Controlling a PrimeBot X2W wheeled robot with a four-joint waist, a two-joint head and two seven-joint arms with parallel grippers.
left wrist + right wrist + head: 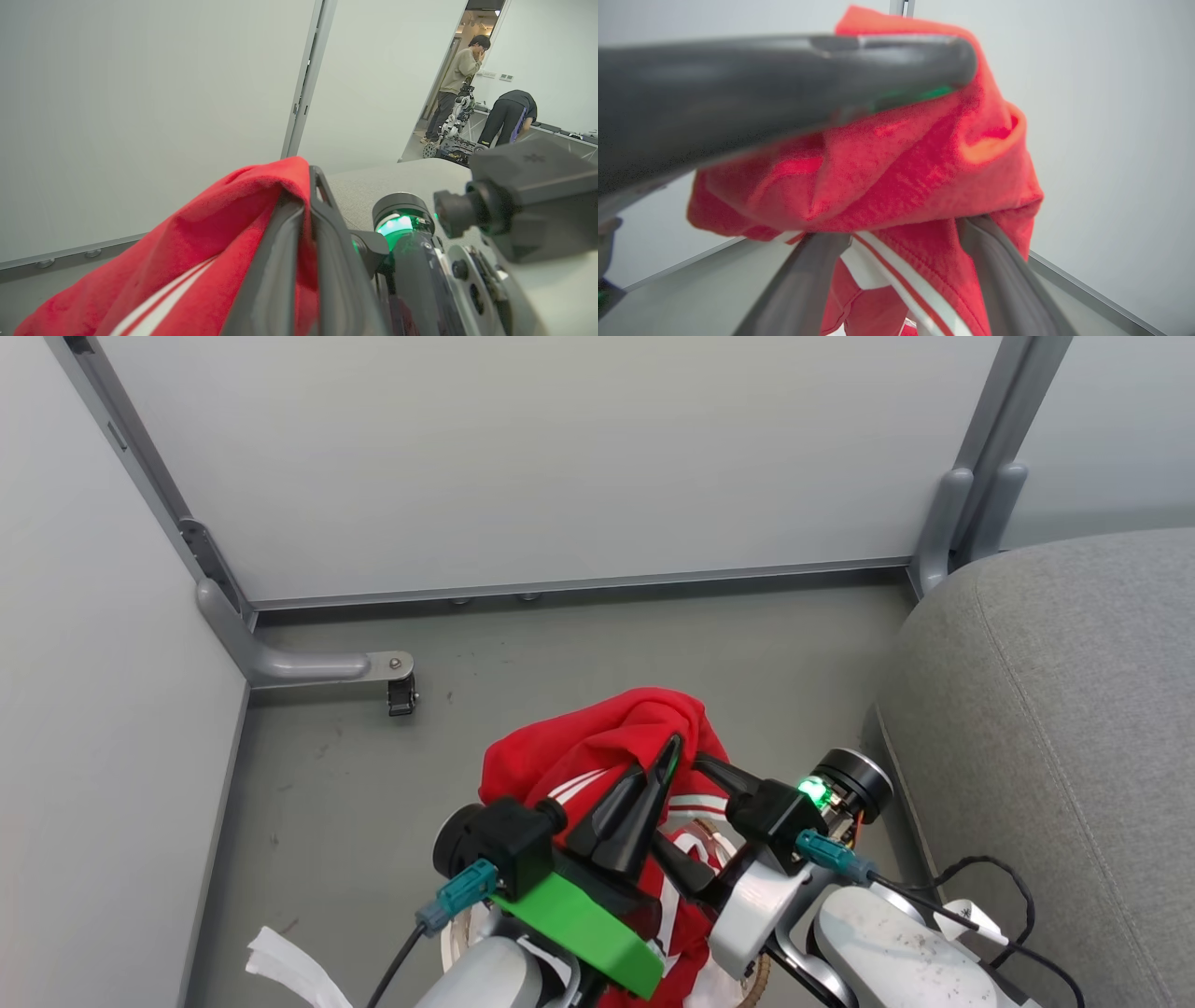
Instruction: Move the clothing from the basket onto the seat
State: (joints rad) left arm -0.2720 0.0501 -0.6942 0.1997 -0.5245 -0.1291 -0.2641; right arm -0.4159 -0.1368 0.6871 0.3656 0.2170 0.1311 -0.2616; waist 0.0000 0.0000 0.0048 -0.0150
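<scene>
A bright red garment (607, 737) with white stripes hangs bunched in the air over the floor. My left gripper (667, 751) is shut on its top fold; in the left wrist view the red cloth (196, 247) is pinched between the two closed fingers (280, 261). My right gripper (677, 803) stands open just right of it, its spread fingers (1004, 280) pushed in under the draped cloth (901, 177). Below the arms, part of the basket's brown rim (756, 982) shows, mostly hidden. The grey seat (1055, 737) fills the right side.
White partition walls (523, 457) close off the back and left, with a metal foot and caster (401, 695) on the grey floor. A white sheet (289, 971) lies at the lower left. Two people (460, 74) and another robot (455, 126) stand far off beyond the seat.
</scene>
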